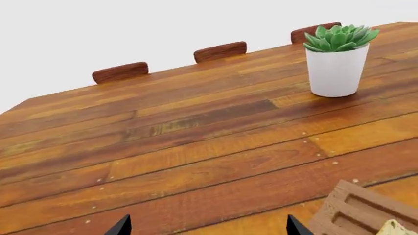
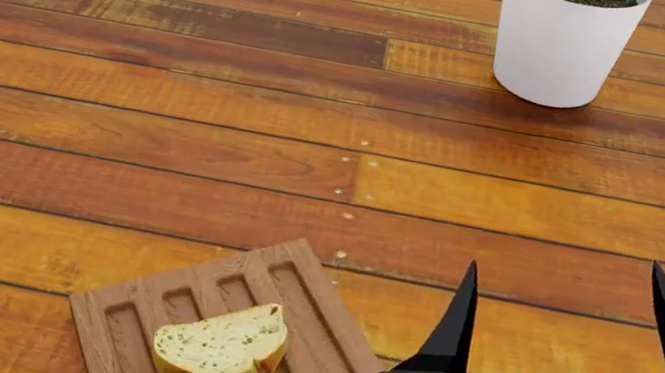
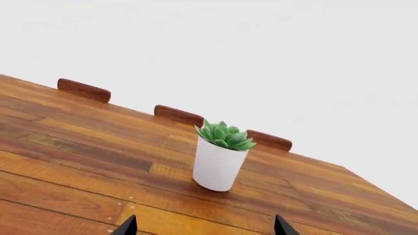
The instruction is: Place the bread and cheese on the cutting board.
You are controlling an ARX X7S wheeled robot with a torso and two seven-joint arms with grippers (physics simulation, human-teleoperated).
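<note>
Right gripper (image 2: pixel 568 317) jaws apart, bread (image 2: pixel 221 345) on cutting board (image 2: pixel 315 290)

The speckled bread (image 2: pixel 222 346) slice lies flat on the grooved cutting board (image 2: pixel 151 303).

A white pot (image 2: pixel 562 45) holding a green succulent (image 1: pixel 339 37) stands upright on the wooden plank counter (image 2: pixel 180 131). Beyond the pot, three brown chair backs (image 1: pixel 220 51) show above the counter's far edge, well apart from one another, against a plain pale backdrop.
</note>
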